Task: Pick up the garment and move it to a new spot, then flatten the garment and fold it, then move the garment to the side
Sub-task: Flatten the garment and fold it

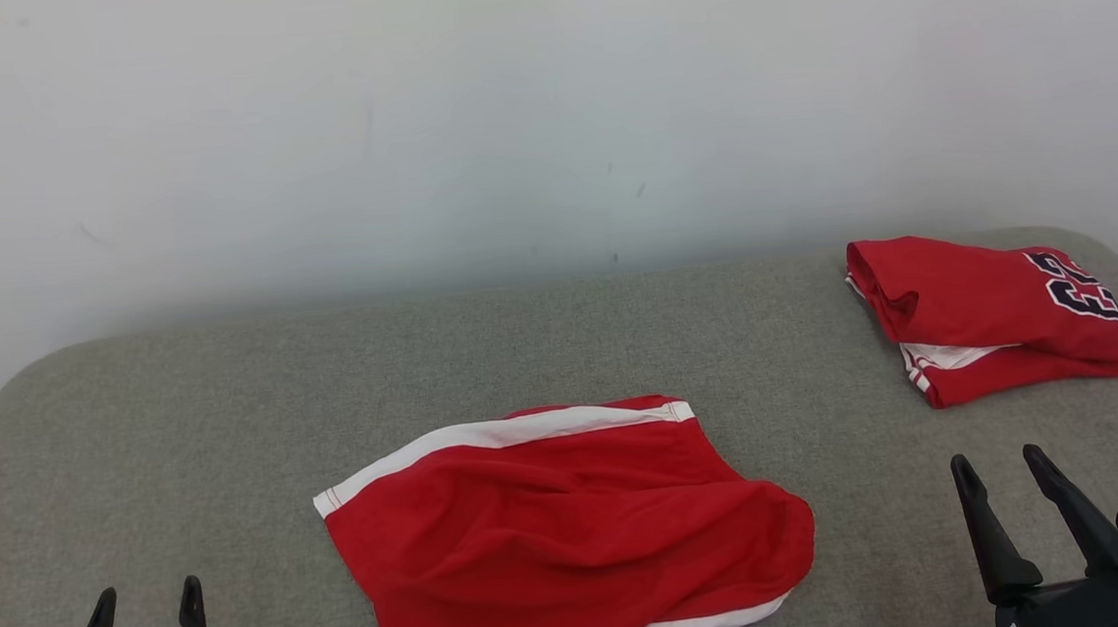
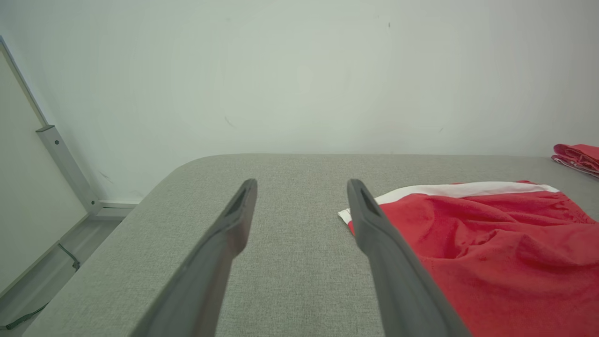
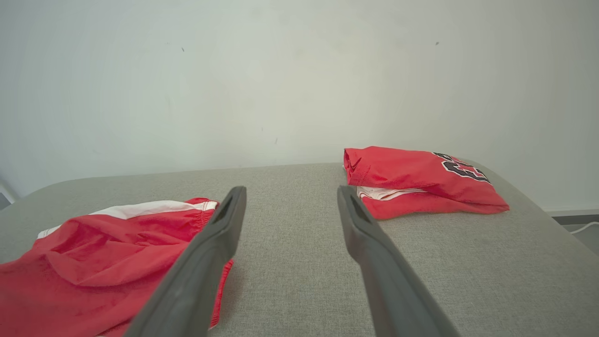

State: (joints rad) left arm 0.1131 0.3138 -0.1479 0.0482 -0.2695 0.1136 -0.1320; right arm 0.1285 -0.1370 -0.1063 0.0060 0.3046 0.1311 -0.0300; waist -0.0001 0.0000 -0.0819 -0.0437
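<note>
Our biggest risk from here is a poor grab on the red shorts point(image 1: 564, 529). The cloth lies rumpled in loose waves, so a pinch on one raised fold would likely catch a single layer and drag the rest into a bunch, leaving more to smooth out after the move. A second risk is taking the wrong item. A folded red jersey point(image 1: 992, 318) sits at the far right of the grey padded table point(image 1: 183, 418), and our right gripper point(image 1: 997, 457) points toward the gap between the two, so a reach that drifts right would disturb what looks already folded. The near edge of the shorts runs out of the bottom of the head view, so we cannot tell how close it comes to the table's near edge, and a careless tug toward us might slide it off. Both grippers are spread wide and hold nothing. Our left gripper point(image 1: 148, 588) hovers at the near left, apart from the shorts, with the corner of the white waistband point(image 1: 499, 434) lying to its right and a little farther away. Our right gripper hovers at the near right, with the rounded hem of the shorts off to its left and the jersey beyond it. The shorts themselves lie in the near middle of the table, between the two grippers, waistband on the far side.
</note>
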